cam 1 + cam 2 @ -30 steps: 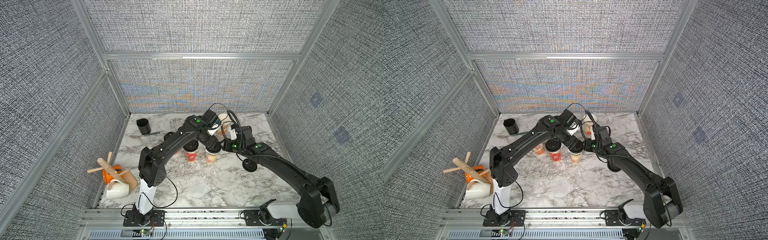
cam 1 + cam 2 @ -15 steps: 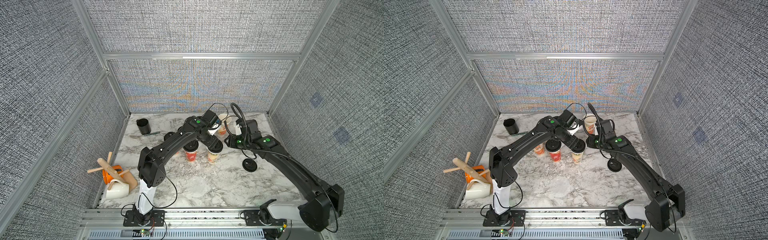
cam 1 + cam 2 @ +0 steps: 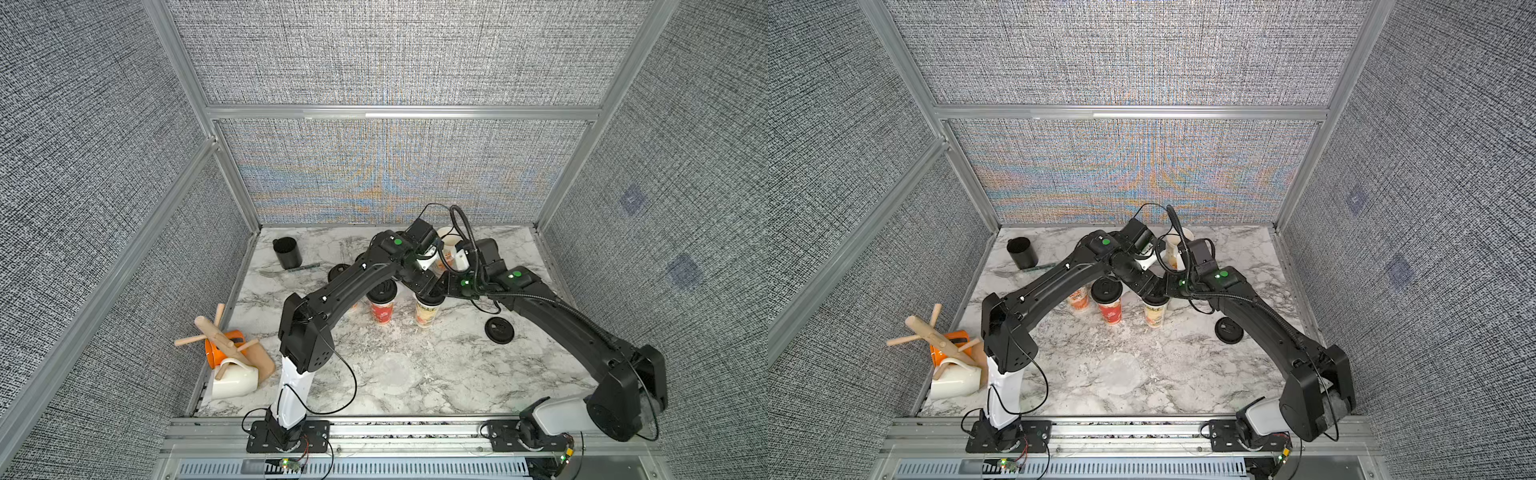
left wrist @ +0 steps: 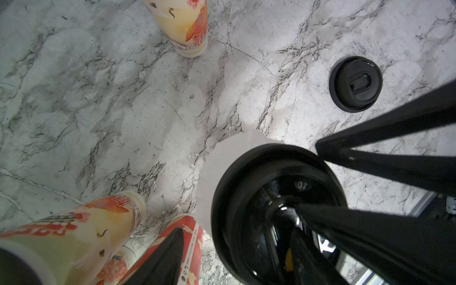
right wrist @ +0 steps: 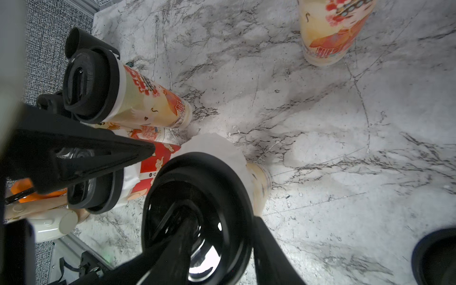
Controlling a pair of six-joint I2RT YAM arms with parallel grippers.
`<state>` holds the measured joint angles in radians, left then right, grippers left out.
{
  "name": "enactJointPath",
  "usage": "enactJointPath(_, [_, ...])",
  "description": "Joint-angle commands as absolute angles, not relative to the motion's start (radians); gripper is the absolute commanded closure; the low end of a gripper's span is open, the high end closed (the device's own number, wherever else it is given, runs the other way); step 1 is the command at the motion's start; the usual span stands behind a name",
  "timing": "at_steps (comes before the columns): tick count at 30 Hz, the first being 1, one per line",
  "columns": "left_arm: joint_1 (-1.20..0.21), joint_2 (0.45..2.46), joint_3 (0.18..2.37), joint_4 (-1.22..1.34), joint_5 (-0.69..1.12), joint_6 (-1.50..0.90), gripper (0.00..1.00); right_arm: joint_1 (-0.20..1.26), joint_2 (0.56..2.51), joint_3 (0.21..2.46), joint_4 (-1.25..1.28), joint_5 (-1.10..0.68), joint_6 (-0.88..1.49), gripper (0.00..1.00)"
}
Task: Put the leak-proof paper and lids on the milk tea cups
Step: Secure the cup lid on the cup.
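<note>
A black lid (image 4: 271, 197) sits on a milk tea cup (image 3: 426, 316), and a sheet of leak-proof paper (image 4: 222, 167) pokes out from under its rim. My left gripper (image 4: 237, 232) stands open across the rim, one finger beside the red cup (image 4: 190, 237). From the other side, my right gripper (image 5: 219, 217) is open too: one finger rests in the lid's hollow and the other lies outside the rim. Another paper sheet (image 3: 392, 372) lies flat on the table nearer the front. The red cup (image 3: 382, 309) next to them carries a lid. An uncovered cup (image 3: 449, 249) stands at the back.
A loose black lid (image 3: 500, 329) lies right of the cups, and more lids (image 3: 338, 272) sit on cups behind them. A plain black cup (image 3: 287, 252) stands at the back left. A wooden mug tree (image 3: 226, 353) with an orange and a white mug lies tipped at the left edge.
The right arm swung back to the right and then in again, while its gripper stayed at the lidded cup. The left arm has hardly moved.
</note>
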<state>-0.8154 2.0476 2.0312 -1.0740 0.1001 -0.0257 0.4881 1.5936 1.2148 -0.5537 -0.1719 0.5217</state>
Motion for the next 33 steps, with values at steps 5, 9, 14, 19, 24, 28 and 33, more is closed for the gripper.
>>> enactJointPath(5, [-0.818, 2.077, 2.027, -1.213, 0.06, 0.0, 0.31, 0.502, 1.625, 1.203, -0.548, -0.156, 0.538, 0.57])
enactJointPath(9, [-0.818, 2.083, 2.065, -1.216, 0.061, 0.0, 0.31, 0.502, 1.632, 1.184, -0.575, -0.121, 0.532, 0.57])
enactJointPath(14, [-0.818, 2.095, 2.208, -1.252, 0.022, -0.034, 0.29, 0.502, 1.634, 1.165, -0.602, -0.079, 0.525, 0.57])
enactJointPath(19, [-0.815, 2.126, 2.363, -1.346, -0.085, -0.095, 0.3, 0.502, 1.631, 1.155, -0.609, -0.072, 0.517, 0.58])
enactJointPath(24, [-0.814, 2.101, 2.34, -1.342, -0.127, -0.111, 0.33, 0.5, 1.629, 1.149, -0.616, -0.068, 0.511, 0.59])
enactJointPath(28, [-0.809, 2.098, 2.305, -1.303, -0.131, -0.116, 0.4, 0.502, 1.616, 1.136, -0.617, -0.069, 0.513, 0.6])
enactJointPath(33, [-0.796, 2.126, 2.334, -1.298, -0.121, -0.128, 0.43, 0.502, 1.583, 1.108, -0.617, -0.074, 0.515, 0.61])
